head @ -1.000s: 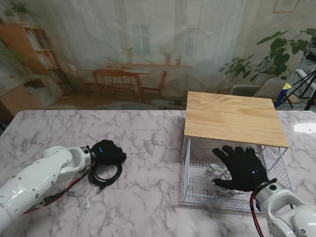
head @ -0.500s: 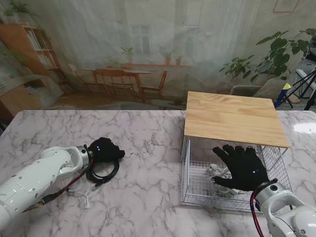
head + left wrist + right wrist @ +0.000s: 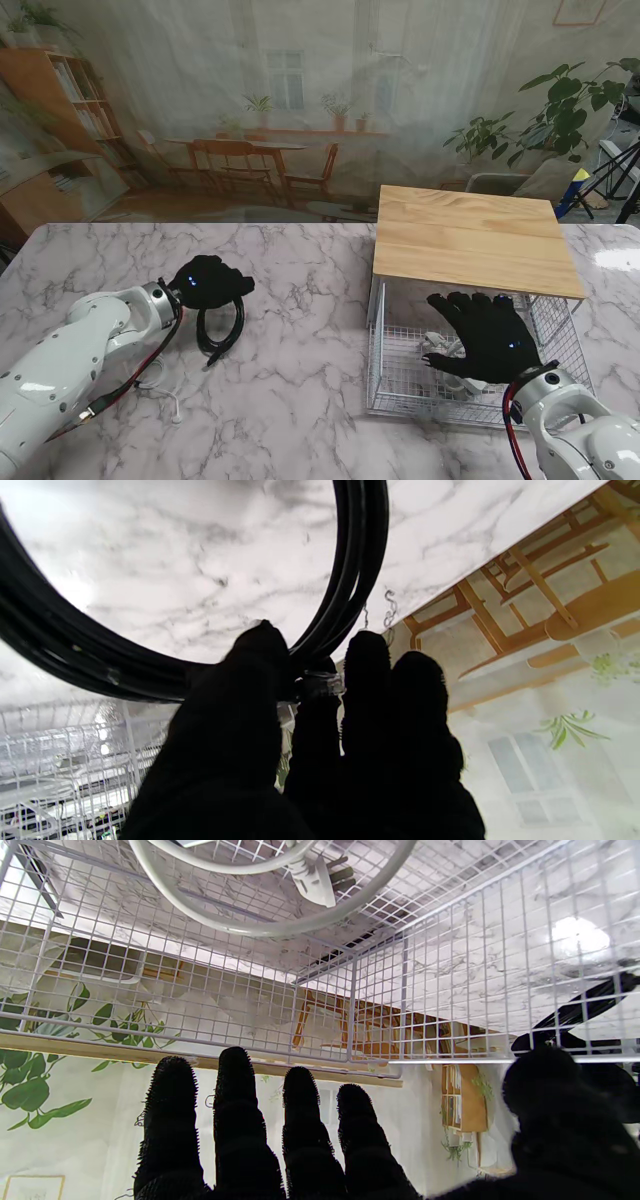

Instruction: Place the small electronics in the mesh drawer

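My left hand (image 3: 208, 282) in its black glove is shut on a coil of black cable (image 3: 222, 331), which hangs from it above the marble table. In the left wrist view the thumb and fingers (image 3: 367, 680) pinch the black cable (image 3: 350, 570) at a clear connector. My right hand (image 3: 487, 333) is open, fingers spread, palm down over the white mesh drawer (image 3: 377, 350). A coiled white cable with a plug (image 3: 280, 925) lies on the drawer floor; part of that white cable (image 3: 432, 345) shows beside my right thumb.
A wooden board (image 3: 470, 237) tops the drawer's frame, covering its far half. A thin white cord (image 3: 172, 402) lies on the table near my left forearm. The mesh side wall (image 3: 450, 980) stands between my right hand and the left arm.
My left hand has lifted the black cable coil off the table and moved it slightly farther from me; the coil now hangs down. My right hand has barely shifted over the drawer.
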Tool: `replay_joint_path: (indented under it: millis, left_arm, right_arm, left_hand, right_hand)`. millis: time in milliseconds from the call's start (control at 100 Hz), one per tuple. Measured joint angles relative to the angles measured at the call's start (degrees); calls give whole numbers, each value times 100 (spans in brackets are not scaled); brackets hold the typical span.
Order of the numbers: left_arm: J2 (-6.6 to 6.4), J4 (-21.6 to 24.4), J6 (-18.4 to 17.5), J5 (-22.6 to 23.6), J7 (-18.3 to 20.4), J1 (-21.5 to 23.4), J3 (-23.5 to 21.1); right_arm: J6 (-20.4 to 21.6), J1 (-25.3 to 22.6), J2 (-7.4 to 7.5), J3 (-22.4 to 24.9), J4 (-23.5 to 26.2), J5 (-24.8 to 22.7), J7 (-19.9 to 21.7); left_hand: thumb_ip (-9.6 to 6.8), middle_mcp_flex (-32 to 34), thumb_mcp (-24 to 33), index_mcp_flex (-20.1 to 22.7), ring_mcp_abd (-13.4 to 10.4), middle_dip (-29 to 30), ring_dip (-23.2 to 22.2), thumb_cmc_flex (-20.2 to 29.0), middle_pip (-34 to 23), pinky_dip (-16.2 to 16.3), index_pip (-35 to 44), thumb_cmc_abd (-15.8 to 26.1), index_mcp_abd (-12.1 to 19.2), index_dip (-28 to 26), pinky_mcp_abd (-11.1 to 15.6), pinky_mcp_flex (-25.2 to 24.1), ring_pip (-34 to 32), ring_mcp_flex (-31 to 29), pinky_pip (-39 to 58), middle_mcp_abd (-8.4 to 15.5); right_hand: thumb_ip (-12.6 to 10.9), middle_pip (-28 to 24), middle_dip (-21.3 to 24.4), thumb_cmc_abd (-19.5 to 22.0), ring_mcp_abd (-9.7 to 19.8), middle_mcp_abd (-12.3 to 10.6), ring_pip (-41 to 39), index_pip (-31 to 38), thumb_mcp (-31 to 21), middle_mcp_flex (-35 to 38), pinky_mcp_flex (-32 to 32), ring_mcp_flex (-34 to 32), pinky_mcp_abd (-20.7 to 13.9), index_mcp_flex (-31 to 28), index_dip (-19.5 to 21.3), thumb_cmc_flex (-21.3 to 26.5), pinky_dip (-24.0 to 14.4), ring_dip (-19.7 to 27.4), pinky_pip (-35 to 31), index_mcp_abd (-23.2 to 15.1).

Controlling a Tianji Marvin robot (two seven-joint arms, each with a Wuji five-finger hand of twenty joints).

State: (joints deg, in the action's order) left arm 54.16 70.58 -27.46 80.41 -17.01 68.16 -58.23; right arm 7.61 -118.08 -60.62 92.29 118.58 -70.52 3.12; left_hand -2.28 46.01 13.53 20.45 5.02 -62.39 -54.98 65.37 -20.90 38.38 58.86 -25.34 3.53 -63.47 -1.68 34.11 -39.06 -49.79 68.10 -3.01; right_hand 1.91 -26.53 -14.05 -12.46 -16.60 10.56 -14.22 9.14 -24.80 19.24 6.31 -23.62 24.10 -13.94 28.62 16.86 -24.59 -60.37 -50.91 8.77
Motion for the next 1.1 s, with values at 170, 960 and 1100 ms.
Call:
replay_joint_path:
  millis: [170,960,1100]
  left_arm:
    - [64,222,50,-11,-109,146,-242]
    - [271,1497,1,-314,-160,509,-1043]
    - [325,1623,49,-531,46,252,-830]
  right_arm:
    - [-26,19,-14,-6,31,294,111]
    - [-401,579,-29,-519,253,1780,450]
    - [-556,828,-56,-801,193,1833,241]
  left_hand:
    - [1,0,277,0,-5,-81,0,-153,0,66,76,-130,15,-129,0,46,-130,-55,127,6]
    - [1,-1,464,0,-12,-200,-14,-224,0,80,97,-185,39,-214,0,52,-192,-57,142,9]
    - [1,-1,478,0,-12,-203,-56,-226,0,81,98,-185,39,-217,0,52,-193,-57,142,9]
  right_hand:
    - [0,0,-18,0,-10,0,-13,62,0,6,1,-85,0,-64,-62,0,6,-3,-2,-5]
    - [58,-618,-895,-98,-99,88,-13,1621,-148,348,-40,-153,5,-686,846,-391,13,-140,-53,-5]
    - [118,-618,-900,-98,-163,169,-13,1434,-155,203,-124,-153,10,-686,848,-537,15,-20,-21,-2]
